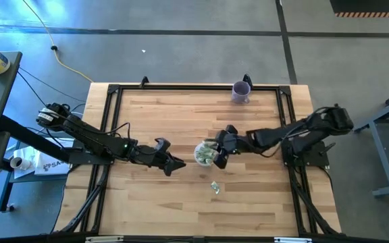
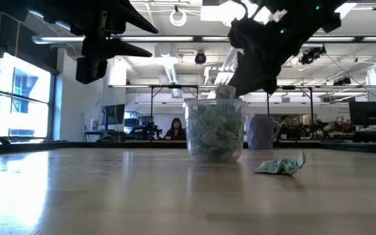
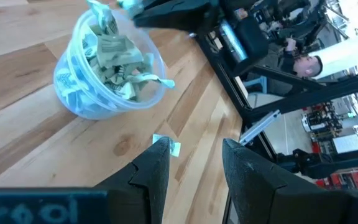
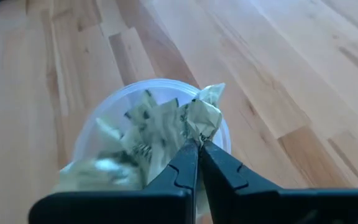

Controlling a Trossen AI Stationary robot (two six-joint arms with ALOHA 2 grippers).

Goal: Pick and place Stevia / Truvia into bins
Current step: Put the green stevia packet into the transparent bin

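A clear plastic cup (image 1: 203,154) (image 2: 216,129) stands upright on the wooden table, filled with pale green and white sachets (image 3: 114,53). My right gripper (image 4: 197,144) (image 1: 216,157) hangs over the cup's mouth, shut on one crumpled sachet (image 4: 202,115) (image 2: 225,91). Another sachet (image 1: 215,187) (image 2: 281,166) (image 3: 166,144) lies crumpled on the table, nearer the front edge than the cup. My left gripper (image 3: 194,152) (image 1: 179,165) hovers open to the left of the cup, with nothing between its fingers. My right gripper pinches the crumpled sachet by its near edge (image 4: 197,135) between its two fingertips (image 4: 185,152). The fingers slant down from the table's right. The sachet sticks out beyond the tips, just above the cup's rim (image 4: 104,118). Whether it touches the sachets in the cup, I cannot tell.
A purple mug (image 1: 241,92) (image 2: 263,132) stands near the table's far edge. A black frame (image 1: 113,91) runs along the table's edges. Bare wood (image 1: 154,209) lies toward the near edge. A person (image 2: 175,128) sits in the room behind.
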